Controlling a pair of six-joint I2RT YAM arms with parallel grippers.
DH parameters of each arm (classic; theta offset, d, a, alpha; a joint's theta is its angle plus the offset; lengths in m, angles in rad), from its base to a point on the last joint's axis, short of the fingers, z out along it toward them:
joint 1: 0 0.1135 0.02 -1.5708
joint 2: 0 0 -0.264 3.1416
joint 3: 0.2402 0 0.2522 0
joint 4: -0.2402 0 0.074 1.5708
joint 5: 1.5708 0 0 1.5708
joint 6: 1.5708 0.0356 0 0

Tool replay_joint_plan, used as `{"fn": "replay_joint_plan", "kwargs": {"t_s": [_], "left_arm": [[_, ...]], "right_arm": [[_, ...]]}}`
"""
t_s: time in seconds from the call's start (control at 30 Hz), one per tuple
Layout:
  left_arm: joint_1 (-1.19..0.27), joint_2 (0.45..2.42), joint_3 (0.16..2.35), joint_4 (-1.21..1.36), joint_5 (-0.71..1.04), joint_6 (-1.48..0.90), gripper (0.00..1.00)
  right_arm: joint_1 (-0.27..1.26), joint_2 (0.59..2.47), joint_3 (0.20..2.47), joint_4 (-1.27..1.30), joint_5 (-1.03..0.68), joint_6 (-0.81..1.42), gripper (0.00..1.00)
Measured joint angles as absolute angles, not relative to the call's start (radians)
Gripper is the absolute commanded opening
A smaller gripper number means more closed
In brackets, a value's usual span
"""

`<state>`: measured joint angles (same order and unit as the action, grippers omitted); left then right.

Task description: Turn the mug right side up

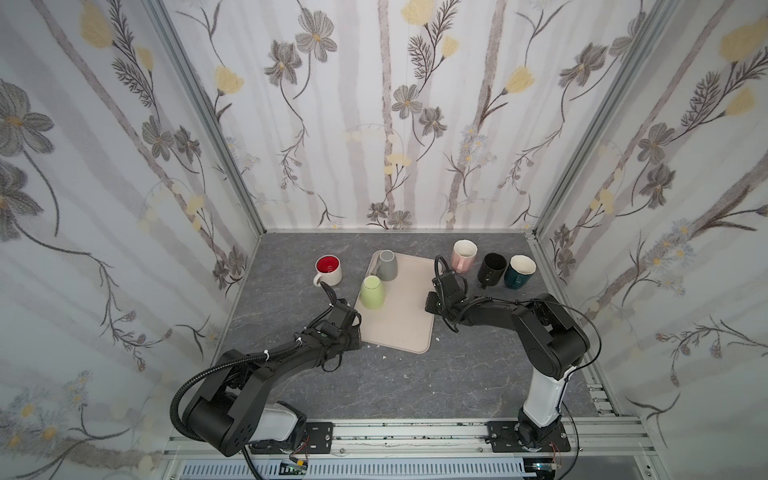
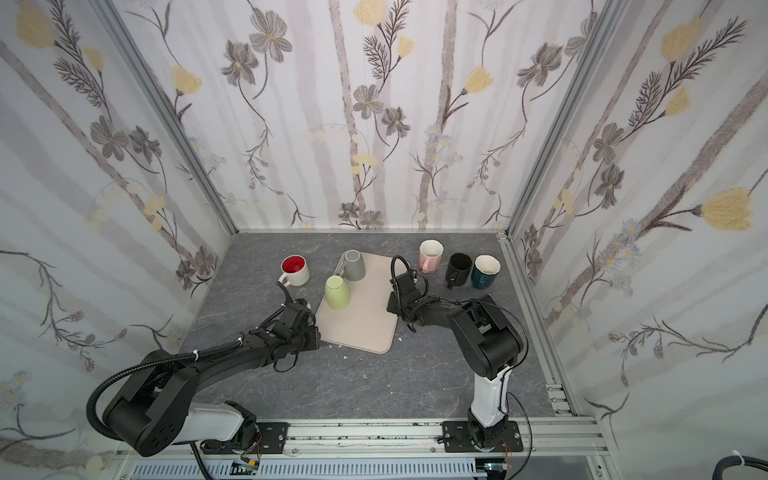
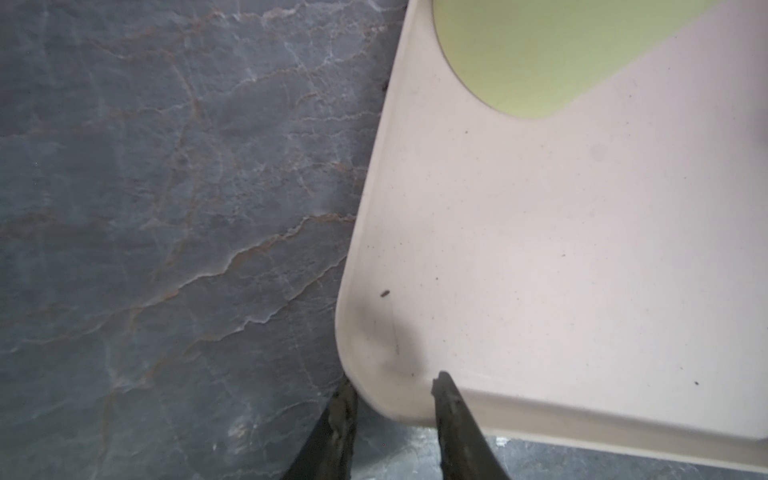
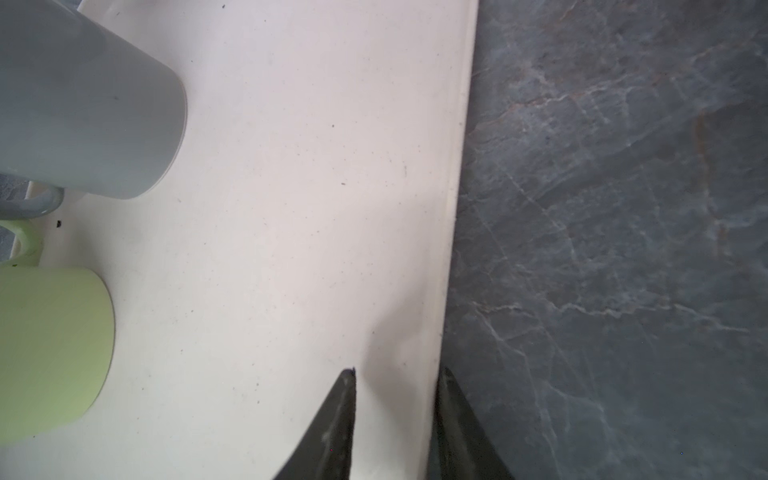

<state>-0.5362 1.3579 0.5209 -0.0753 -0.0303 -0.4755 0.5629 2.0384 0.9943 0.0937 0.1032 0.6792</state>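
Two upside-down mugs, lime-green ceramic mug [image 1: 372, 293] and grey ceramic mug [image 1: 386, 266], stand close together on the beige rectangular plastic tray [image 1: 405, 320], whose rim left gripper [image 3: 395, 382] and right gripper [image 4: 397, 370] each straddle, jaws narrow, clamped or not unclear.

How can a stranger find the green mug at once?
Find the beige tray on the table. Two mugs stand upside down along its left edge; the green mug is nearer the robot, pale lime; the grey mug stands behind it.
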Motion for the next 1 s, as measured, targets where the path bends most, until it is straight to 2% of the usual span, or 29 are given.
{"fn": "replay_joint_plan", "kwargs": {"t_s": [0.2, 0.6, 0.73, 0.83, 1.0], "left_arm": [[-0.645, 1.301, 0.486, -0.095, -0.093, -0.541, 0.31], [-0.913, 1.29, 0.465, -0.122, -0.119, -0.685, 0.31], [-0.931, 1.28, 0.471, -0.137, -0.141, -0.709, 0.43], [-0.932, 1.219, 0.49, -0.167, -0.175, -0.71, 0.64], [-0.877, 1.127, 0.533, -0.2, -0.212, -0.685, 0.74]], "right_arm": [[0.563, 2.07, 1.047, 0.062, 0.109, 0.644, 0.34], [0.574, 2.12, 1.122, 0.047, 0.033, 0.575, 0.42], [0.573, 2.119, 1.122, 0.049, 0.017, 0.566, 0.5], [0.572, 2.111, 1.112, 0.056, 0.005, 0.567, 0.57], [0.573, 2.065, 1.077, 0.029, -0.014, 0.567, 0.7]]}}
